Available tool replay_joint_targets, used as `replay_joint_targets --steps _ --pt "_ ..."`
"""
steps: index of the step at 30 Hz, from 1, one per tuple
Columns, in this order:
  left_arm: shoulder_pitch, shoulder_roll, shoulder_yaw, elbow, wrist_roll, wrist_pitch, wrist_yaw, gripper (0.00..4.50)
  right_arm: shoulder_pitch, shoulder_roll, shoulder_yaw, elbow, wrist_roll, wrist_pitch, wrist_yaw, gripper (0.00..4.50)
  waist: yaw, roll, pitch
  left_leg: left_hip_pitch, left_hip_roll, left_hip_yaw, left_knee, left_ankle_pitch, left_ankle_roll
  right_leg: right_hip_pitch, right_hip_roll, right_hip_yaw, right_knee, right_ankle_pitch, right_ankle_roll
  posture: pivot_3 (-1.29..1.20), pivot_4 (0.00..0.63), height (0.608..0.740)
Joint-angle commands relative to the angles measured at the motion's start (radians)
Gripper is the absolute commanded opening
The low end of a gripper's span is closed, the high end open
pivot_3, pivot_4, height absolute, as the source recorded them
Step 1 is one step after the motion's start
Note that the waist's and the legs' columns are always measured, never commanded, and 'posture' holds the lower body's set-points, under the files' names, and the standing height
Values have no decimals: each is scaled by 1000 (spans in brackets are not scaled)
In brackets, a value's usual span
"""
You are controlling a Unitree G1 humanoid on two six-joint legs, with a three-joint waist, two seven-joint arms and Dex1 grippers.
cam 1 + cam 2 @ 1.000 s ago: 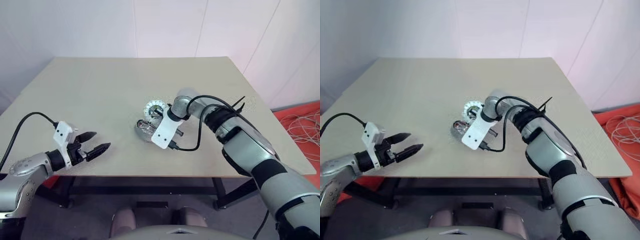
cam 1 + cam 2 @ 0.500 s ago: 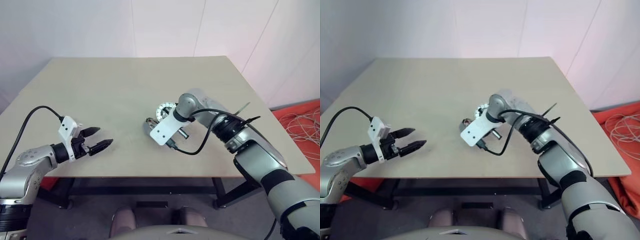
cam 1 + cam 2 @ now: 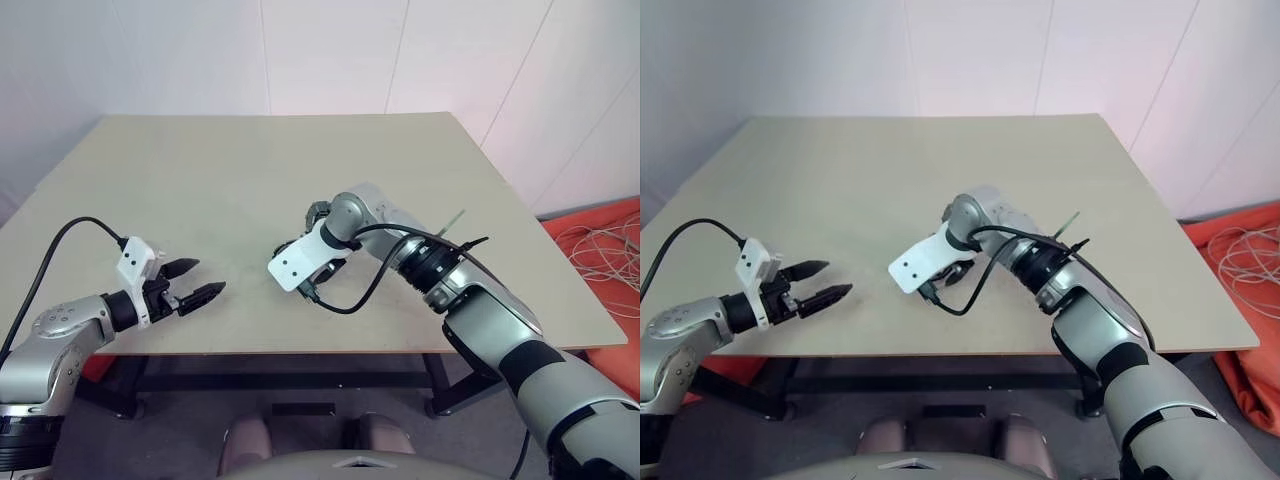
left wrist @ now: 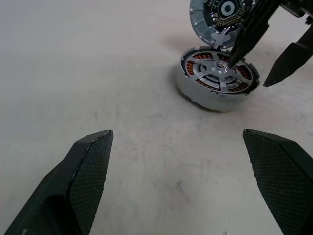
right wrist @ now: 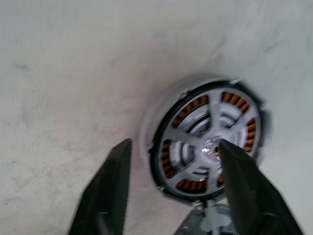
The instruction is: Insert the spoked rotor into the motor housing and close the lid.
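Near the middle of the table point(image 3: 200, 170), the motor housing point(image 4: 217, 78) sits flat with the spoked rotor point(image 5: 210, 144) already lying inside it, pale spokes over the copper windings. The lid point(image 4: 220, 17) lies just beyond the housing at about its 12 o'clock in the left wrist view, touching or nearly touching its rim; I cannot tell which. The right gripper point(image 5: 171, 156) hangs directly over the housing, jaws spread and empty, one fingertip point(image 5: 230, 152) resting at or just above the rotor's hub. The left gripper point(image 3: 195, 283) hovers well apart at the table's 8 o'clock side, jaws spread wide, holding nothing.

The step in hand appears to be checking the rotor's seat before fetching the lid. To do it well, the rotor should sit level all round, with no tilt against the rim. The right gripper should then lift straight up so as not to drag the rotor out, take the lid by its edge, centre it over the housing and lower it flat.
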Motion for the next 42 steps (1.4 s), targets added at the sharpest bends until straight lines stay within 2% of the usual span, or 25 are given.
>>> replay_joint_targets --steps 1,3,8,16,31,34,39,42 --pt "-16 1 29 -27 -11 -9 6 4500 -39 -8 -46 -73 55 20 28 4385 0 0 0 0 0 0 0 0 0 0 0 0 0 0 0 0 0 740" --pt "-20 -1 26 -24 -9 -12 7 4500 -48 -17 -45 -62 61 -2 22 4459 -1 0 0 0 0 0 0 0 0 0 0 0 0 0 0 0 0 740" --pt "-26 -9 19 -23 -3 -20 11 4500 -70 -80 7 73 12 -235 -64 4459 1 0 0 0 0 0 0 0 0 0 0 0 0 0 0 0 0 740" --pt "-9 -18 26 -40 -5 -22 21 4500 -58 -122 43 189 -6 -442 -88 4459 -6 0 0 -1 0 1 0 0 0 -2 0 0 0 0 0 0 0 740" --pt "14 -35 30 -70 -8 -18 45 4500 -125 -40 67 433 -90 -523 -201 4459 -6 0 0 -1 0 1 0 0 0 -2 0 0 0 0 -1 0 0 740" --pt "16 -39 31 -74 -9 -18 51 4500 -128 -32 70 455 -96 -533 -205 3872 -6 0 0 0 0 1 0 0 0 -2 0 0 0 0 -1 0 0 740" --pt "19 -41 32 -75 -9 -21 56 4500 -128 -21 66 463 -94 -535 -200 2264 -6 0 0 0 0 1 0 0 0 -1 0 0 0 0 -1 0 0 740" --pt "20 -42 32 -76 -9 -22 58 4500 -122 -17 62 458 -92 -531 -193 1130 -6 -1 0 0 0 1 0 0 0 0 0 0 0 0 -1 0 0 740"
